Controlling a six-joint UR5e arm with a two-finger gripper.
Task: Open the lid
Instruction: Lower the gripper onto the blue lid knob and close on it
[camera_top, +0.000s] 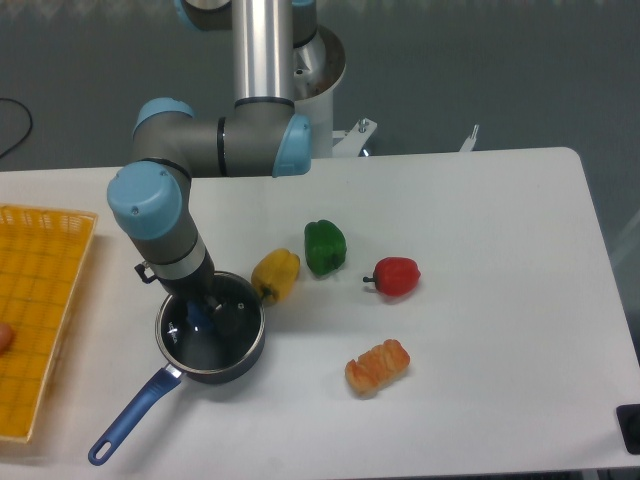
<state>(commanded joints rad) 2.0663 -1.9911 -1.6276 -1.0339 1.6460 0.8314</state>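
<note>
Clear glass lid (225, 325) w/ blue knob sits flat, closed on pan.
</note>
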